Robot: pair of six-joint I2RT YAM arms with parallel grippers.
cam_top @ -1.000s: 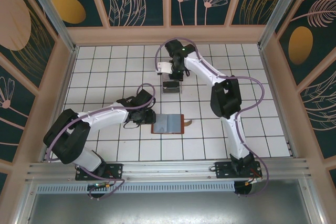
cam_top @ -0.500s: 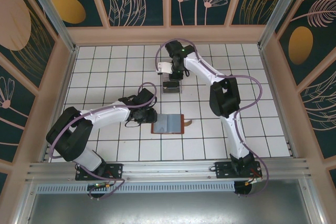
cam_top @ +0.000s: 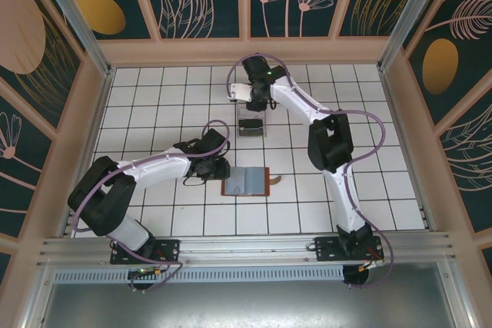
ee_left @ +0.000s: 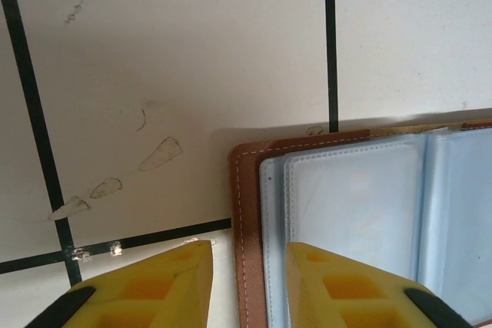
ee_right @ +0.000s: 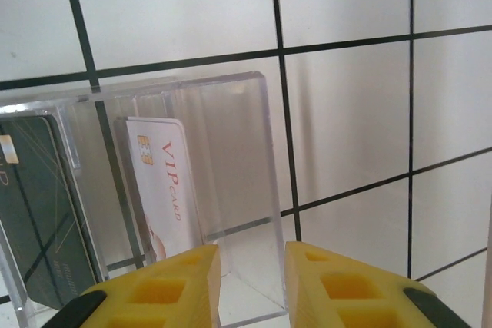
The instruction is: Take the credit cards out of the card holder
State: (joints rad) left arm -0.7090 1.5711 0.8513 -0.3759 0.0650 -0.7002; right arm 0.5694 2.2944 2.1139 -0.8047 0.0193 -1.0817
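The card holder [cam_top: 246, 180] lies open and flat on the tiled bench [cam_top: 154, 97], just below the middle of the overhead frame, with its grey-blue sleeves [ee_left: 354, 197] facing up. You cannot tell whether any sleeve has a card in it. Your left pincer [ee_left: 247, 266] sits astride the holder's brown left border with its jaws a little apart; whether they nip the leather or merely pin it is unclear. Higher in the frame, the pale VIP card [ee_right: 157, 182] and a dark card [ee_right: 34, 213] stand upright in the clear plastic box [ee_right: 192, 86]. Your right pincer [ee_right: 254, 266] hovers just over that box, jaws narrowly parted and empty. The drop looks done, so raise this pincer straight up before swinging away, since a sideways start could nudge the box wall. Hold the left arm steady so the holder lies flat for the next pull.
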